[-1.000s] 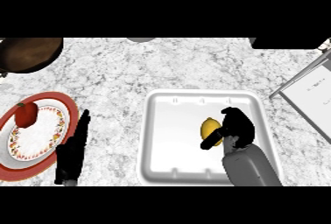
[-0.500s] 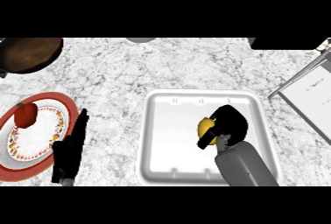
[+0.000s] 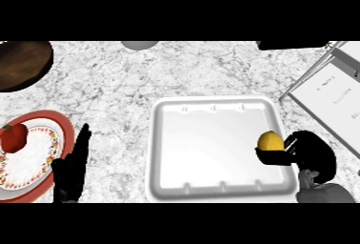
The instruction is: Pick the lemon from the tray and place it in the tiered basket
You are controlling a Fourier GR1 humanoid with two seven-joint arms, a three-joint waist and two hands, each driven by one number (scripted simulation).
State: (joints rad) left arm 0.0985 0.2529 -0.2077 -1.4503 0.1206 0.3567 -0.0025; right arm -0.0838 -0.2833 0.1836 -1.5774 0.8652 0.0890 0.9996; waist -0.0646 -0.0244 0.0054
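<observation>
The yellow lemon [image 3: 269, 141] is held in my right hand [image 3: 304, 151], whose fingers and thumb curl round it at the right rim of the white tray [image 3: 211, 143]. The lemon looks lifted off the tray's floor. My left hand [image 3: 73, 164] rests open, fingers straight and pointing up, between the tray and a red-rimmed plate. A white wire-framed structure [image 3: 330, 95] at the right edge may be the tiered basket; only part of it shows.
A red-rimmed plate [image 3: 49, 125] at the lower left carries a red apple [image 3: 13, 137]. A dark wooden bowl [image 3: 22, 63] sits at the top left. A grey round object [image 3: 138, 44] and a dark object [image 3: 292, 45] lie along the far edge.
My right hand has closed on the lemon and moved it rightward from the tray's middle to its right rim. The view has shifted; the left hand stays where it was.
</observation>
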